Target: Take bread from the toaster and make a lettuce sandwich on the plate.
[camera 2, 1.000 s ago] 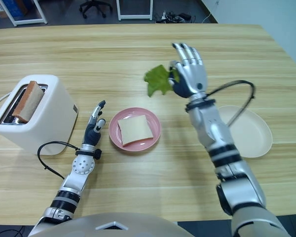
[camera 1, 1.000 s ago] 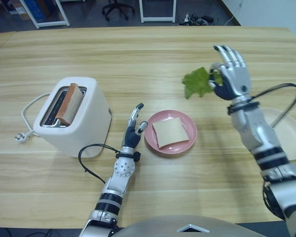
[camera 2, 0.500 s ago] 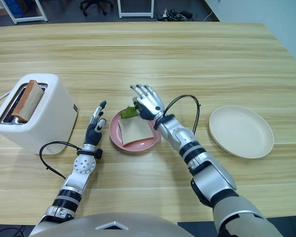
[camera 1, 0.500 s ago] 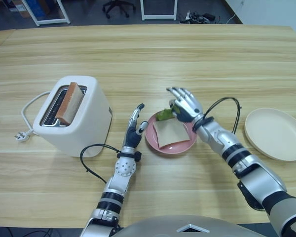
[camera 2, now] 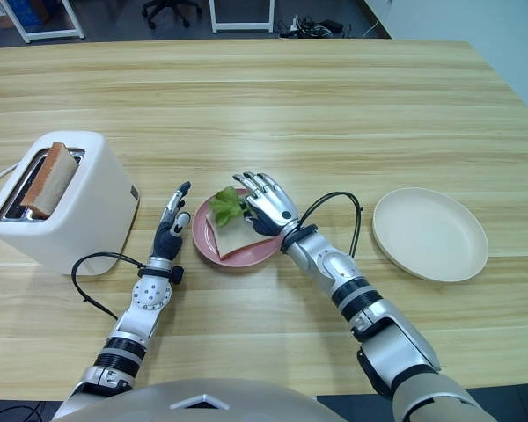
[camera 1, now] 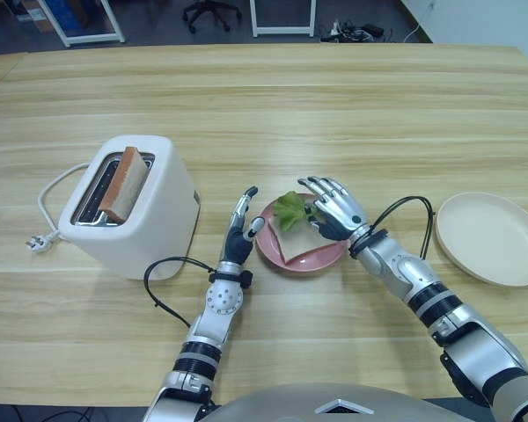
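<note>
- Where the lettuce [camera 1: 289, 211] lay, it covered the far left corner of the bread slice [camera 1: 296, 243] on the pink plate [camera 1: 324, 262].
- The right hand [camera 1: 334, 209] was low over the plate's far right part, touching the leaf; whether it gripped the leaf could not be told.
- The left hand [camera 1: 240, 230] stood upright just left of the plate, extended and holding nothing.
- The toaster [camera 1: 150, 211] stood farther left, with a second slice [camera 1: 126, 183] in its slot.
- A cream plate [camera 1: 493, 239] lay well to the right on the table [camera 1: 246, 97].
</note>
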Action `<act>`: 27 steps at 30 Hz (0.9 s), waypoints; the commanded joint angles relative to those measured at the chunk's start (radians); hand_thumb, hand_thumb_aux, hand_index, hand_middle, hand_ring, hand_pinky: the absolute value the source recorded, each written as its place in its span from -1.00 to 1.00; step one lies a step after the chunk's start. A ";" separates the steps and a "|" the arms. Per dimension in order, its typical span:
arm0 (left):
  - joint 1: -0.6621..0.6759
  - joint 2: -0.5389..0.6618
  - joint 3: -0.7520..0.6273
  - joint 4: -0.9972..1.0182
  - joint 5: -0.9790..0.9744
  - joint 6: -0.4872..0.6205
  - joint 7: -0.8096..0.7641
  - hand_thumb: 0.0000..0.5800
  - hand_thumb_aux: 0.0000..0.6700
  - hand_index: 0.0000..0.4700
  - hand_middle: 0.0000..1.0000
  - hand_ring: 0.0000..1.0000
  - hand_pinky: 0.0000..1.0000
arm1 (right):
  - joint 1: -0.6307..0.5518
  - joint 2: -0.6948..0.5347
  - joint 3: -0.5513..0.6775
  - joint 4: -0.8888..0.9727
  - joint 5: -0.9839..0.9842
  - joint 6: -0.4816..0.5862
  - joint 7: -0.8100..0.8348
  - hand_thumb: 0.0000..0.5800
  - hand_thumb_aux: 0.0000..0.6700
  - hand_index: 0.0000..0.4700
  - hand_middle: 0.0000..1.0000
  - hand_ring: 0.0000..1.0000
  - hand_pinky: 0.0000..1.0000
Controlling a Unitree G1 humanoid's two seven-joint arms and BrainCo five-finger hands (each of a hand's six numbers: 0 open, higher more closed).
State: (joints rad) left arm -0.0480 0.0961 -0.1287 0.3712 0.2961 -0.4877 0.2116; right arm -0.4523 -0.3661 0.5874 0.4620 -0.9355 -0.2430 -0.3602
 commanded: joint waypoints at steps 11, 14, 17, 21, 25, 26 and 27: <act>-0.004 -0.008 -0.011 0.030 0.023 0.002 0.010 -1.00 -1.00 -1.00 -1.00 -1.00 -1.00 | 0.120 -0.027 -0.001 -0.141 0.000 -0.012 0.087 1.00 1.00 1.00 -1.00 -1.00 -1.00; -0.006 -0.008 -0.012 0.035 0.025 0.002 0.012 -1.00 -1.00 -1.00 -1.00 -1.00 -1.00 | 0.131 -0.030 0.006 -0.139 -0.008 -0.010 0.104 1.00 1.00 1.00 -1.00 -1.00 -1.00; -0.007 -0.007 -0.012 0.037 0.027 0.002 0.013 -1.00 -1.00 -1.00 -1.00 -1.00 -1.00 | 0.139 -0.036 0.006 -0.136 -0.015 -0.001 0.122 0.59 0.10 0.10 -1.00 -1.00 -1.00; -0.005 -0.004 -0.012 0.035 0.030 0.004 0.016 -1.00 -1.00 -1.00 -1.00 -1.00 -1.00 | 0.162 -0.048 -0.020 -0.186 -0.001 -0.005 0.115 -1.00 -1.00 -1.00 -1.00 -1.00 -1.00; -0.005 -0.001 -0.014 0.032 0.041 -0.002 0.025 -1.00 -1.00 -1.00 -1.00 -1.00 -1.00 | 0.195 -0.059 -0.092 -0.288 0.068 -0.026 0.114 -1.00 -1.00 -1.00 -1.00 -1.00 -1.00; -0.004 0.001 -0.014 0.024 0.046 -0.005 0.028 -1.00 -1.00 -1.00 -1.00 -1.00 -1.00 | 0.204 -0.061 -0.119 -0.320 0.098 -0.033 0.118 -1.00 -1.00 -1.00 -1.00 -1.00 -1.00; -0.001 0.004 -0.013 0.010 0.052 -0.008 0.031 -1.00 -1.00 -1.00 -1.00 -1.00 -1.00 | 0.215 -0.057 -0.152 -0.352 0.159 -0.046 0.136 -1.00 -1.00 -1.00 -1.00 -1.00 -1.00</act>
State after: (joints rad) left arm -0.0516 0.0935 -0.1408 0.3981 0.3351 -0.4932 0.2361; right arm -0.2646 -0.4178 0.4960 0.1731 -0.8692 -0.2703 -0.2529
